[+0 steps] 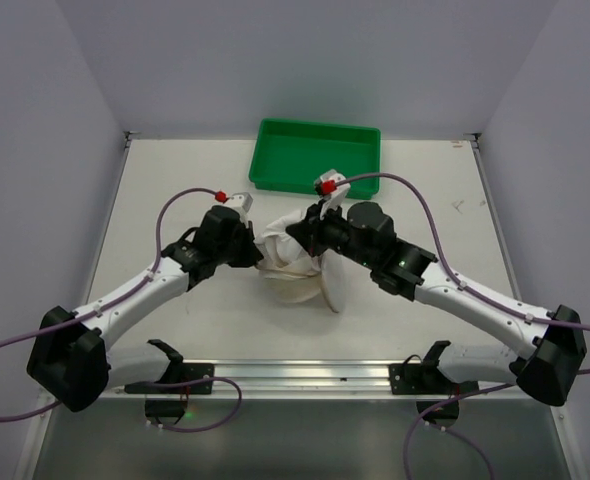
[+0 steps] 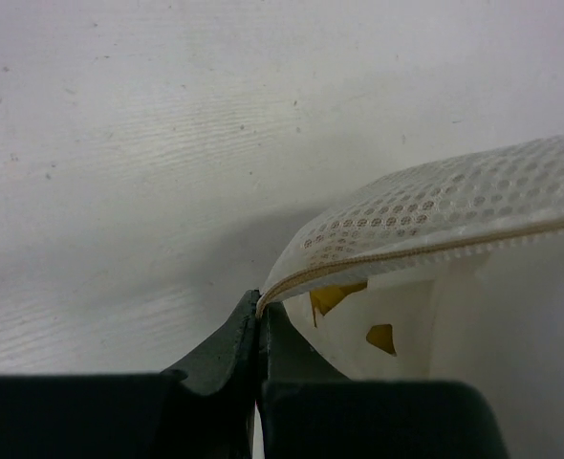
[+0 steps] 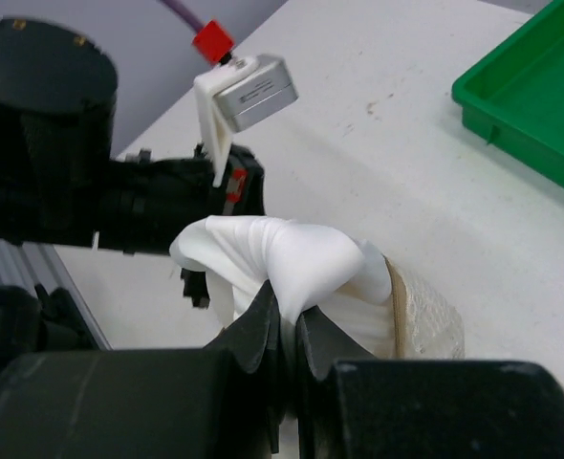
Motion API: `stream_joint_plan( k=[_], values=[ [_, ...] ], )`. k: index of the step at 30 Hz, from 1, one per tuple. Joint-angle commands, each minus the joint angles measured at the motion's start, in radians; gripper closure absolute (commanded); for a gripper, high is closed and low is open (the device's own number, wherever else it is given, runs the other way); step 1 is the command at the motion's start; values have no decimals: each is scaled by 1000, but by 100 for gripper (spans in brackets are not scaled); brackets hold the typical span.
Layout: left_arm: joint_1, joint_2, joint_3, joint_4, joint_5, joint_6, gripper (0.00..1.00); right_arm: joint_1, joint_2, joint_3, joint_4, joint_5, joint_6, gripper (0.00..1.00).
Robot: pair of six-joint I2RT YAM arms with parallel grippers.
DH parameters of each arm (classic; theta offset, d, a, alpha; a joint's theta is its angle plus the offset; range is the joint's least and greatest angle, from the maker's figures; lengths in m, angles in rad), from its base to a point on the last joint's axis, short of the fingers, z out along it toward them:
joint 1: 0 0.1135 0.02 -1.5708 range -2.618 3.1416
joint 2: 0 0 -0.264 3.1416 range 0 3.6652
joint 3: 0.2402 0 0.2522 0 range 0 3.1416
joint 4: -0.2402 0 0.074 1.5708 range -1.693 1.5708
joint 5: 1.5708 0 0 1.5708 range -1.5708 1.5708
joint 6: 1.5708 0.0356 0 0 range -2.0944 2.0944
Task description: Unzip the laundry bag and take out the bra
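Item: laundry bag (image 1: 300,285), ctr of table (image 1: 175,190), between both arms. Round pouch, cream translucent mesh w/ dot-hole weave and a tan zip tape along its stiff rim. One round face stands on edge at near-right, the rest is slumped and creased. Small yellow bits show thru the mesh in the left wrist view.

L gripper (image 2: 260,304): dark jaws pressed fully together, pinching the bag's zip edge at its left end.

R gripper (image 3: 290,308): jaws closed tight on a bunch of white cloth (image 3: 292,253). The cloth is smooth, matte and folded, rising out of the bag's far side. Cannot tell if it is the bra.

The two grippers are near each other over the bag.

Green tray (image 1: 315,155): rigid plastic, rectangular w/ raised rim, at far ctr. Its near rim is just beyond the R gripper.

Open room: bare off-white tabletop, lightly scuffed, wide to left and right of the bag and between the bag and the metal rail (image 1: 305,375) at the near edge. Pale walls (image 1: 45,150) close in the left, right and far sides.
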Motion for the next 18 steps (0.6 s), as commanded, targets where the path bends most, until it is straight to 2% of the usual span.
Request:
stream_joint_plan(
  k=[1,10,13,18],
  values=[
    [11,-38,-9,39,52,-18,100,-74,-15,47,186,8,92,100],
    [8,-178,-93,178,212,-122,100,-93,92,24,367,-55,216,100],
    [2,-192,-101,197,210,-129,100,-94,95,10,419,-87,231,100],
    [5,-163,-121,128,103,-141,100,-96,74,120,326,-62,149,100]
  ],
)
